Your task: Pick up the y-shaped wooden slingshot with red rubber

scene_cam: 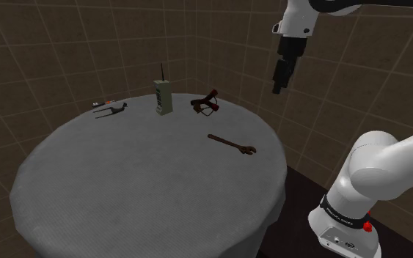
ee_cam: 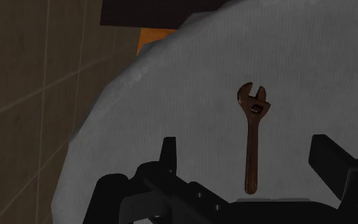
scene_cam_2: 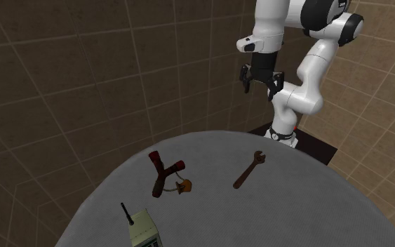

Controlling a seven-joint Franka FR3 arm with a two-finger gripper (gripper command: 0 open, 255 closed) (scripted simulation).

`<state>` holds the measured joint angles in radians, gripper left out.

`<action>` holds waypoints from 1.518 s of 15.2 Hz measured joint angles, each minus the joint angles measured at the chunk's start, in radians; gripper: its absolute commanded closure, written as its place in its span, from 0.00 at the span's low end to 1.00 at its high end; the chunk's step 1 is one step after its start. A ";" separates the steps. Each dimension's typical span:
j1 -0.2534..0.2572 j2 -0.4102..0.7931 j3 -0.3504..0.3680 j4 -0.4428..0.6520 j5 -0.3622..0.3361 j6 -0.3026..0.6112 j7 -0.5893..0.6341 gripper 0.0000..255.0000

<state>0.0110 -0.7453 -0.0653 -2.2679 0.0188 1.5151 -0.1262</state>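
The slingshot (scene_cam_2: 163, 174) is a Y-shaped fork in dark reddish-brown, with a thin red band running from its prongs to a small orange-brown pouch. It lies flat on the round bench (scene_cam: 139, 190), near the far rim in the shoulder view, just beside an upright olive handheld radio (scene_cam: 163, 97) with a thin black aerial. The bench is draped in finely woven grey cloth, a rusty-brown adjustable wrench (ee_cam: 254, 137) lies well apart from the slingshot, and the all-black gripper (scene_cam_2: 262, 84) hangs high over the wrench's side — fingers spread wide, holding nothing.
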 measured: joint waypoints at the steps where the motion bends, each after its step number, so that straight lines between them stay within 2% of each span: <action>1: 0.000 0.000 0.000 0.000 0.000 0.000 0.000 0.00; 6: 0.001 0.124 -0.037 0.029 0.020 0.093 -0.026 0.00; 11: 0.008 0.314 -0.083 0.104 0.062 0.203 -0.067 0.00; 19: 0.013 0.623 -0.146 0.304 0.169 0.291 -0.149 0.00; 23: 0.000 0.785 -0.167 0.436 0.240 0.301 -0.197 0.00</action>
<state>0.0113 0.0395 -0.2327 -1.8323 0.2583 1.8161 -0.3231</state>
